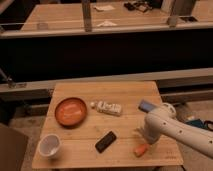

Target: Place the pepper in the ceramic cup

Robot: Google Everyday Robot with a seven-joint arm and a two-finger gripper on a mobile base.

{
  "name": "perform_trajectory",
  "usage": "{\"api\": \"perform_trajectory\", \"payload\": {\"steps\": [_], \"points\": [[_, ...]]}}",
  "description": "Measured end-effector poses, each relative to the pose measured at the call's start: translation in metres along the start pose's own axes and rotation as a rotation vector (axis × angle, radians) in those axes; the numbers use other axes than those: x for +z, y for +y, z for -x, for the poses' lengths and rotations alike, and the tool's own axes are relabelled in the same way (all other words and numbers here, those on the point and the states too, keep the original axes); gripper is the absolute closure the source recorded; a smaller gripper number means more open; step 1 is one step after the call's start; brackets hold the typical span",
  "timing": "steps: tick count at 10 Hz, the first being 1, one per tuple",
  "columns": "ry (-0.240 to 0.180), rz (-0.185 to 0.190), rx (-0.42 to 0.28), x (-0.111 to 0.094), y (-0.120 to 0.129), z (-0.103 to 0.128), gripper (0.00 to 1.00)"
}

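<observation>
The pepper is a small orange-red tapered piece lying on the wooden table near its front right edge. The ceramic cup is small and white and stands at the table's front left corner. My gripper hangs from the white arm at the right, pointing down just above and behind the pepper, with its tip close to it. The cup is far to the left of the gripper.
A round orange plate sits at the left. A white bottle lies mid-table, a black flat object in front of it, and a blue object at the right by the arm. Counters run behind the table.
</observation>
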Motion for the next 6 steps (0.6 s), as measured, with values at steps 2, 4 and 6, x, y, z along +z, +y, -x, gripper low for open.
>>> {"api": "perform_trajectory", "payload": {"steps": [2,4,6], "points": [[-0.008,-0.001,0.009,0.0023,0.0004,-0.0003,0.2],[-0.016,-0.002,0.017,0.0049,0.0007,-0.0009,0.2],[-0.023,-0.003,0.025,0.0072,0.0012,-0.0014,0.2]]}}
